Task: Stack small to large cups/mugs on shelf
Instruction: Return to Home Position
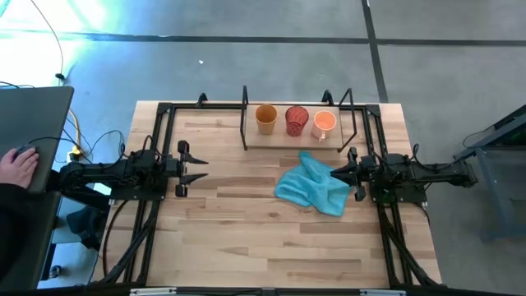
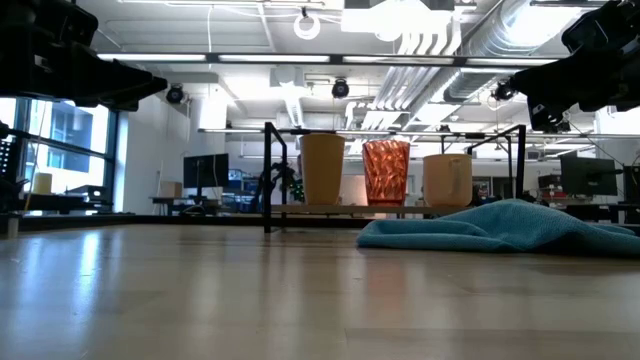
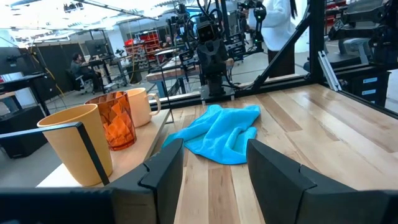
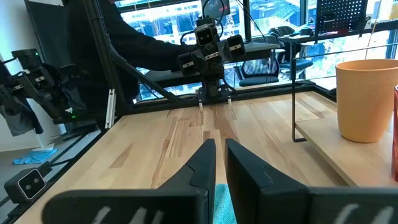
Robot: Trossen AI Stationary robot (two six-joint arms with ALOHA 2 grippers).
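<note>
Three cups stand in a row on the shelf's [image 1: 279, 141] wooden board at the table's far edge: a mustard-yellow cup [image 1: 265, 117], a patterned red cup [image 1: 297, 120] and a light orange mug [image 1: 325, 123] with a handle. In the low view the yellow cup [image 2: 322, 168], the red cup [image 2: 386, 171] and the mug [image 2: 447, 179] stand upright and apart. My left gripper [image 1: 193, 168] hovers open at the table's left. My right gripper [image 1: 334, 174] is shut and hangs above the right edge of a blue cloth [image 1: 312, 185], clear of it.
The crumpled blue cloth [image 2: 500, 228] lies on the table in front of the shelf, below my right gripper [image 4: 220, 155]. Black arm frames run along both table sides. A person's hand [image 1: 16, 164] rests beside the table on the left. Bare wood fills the near half.
</note>
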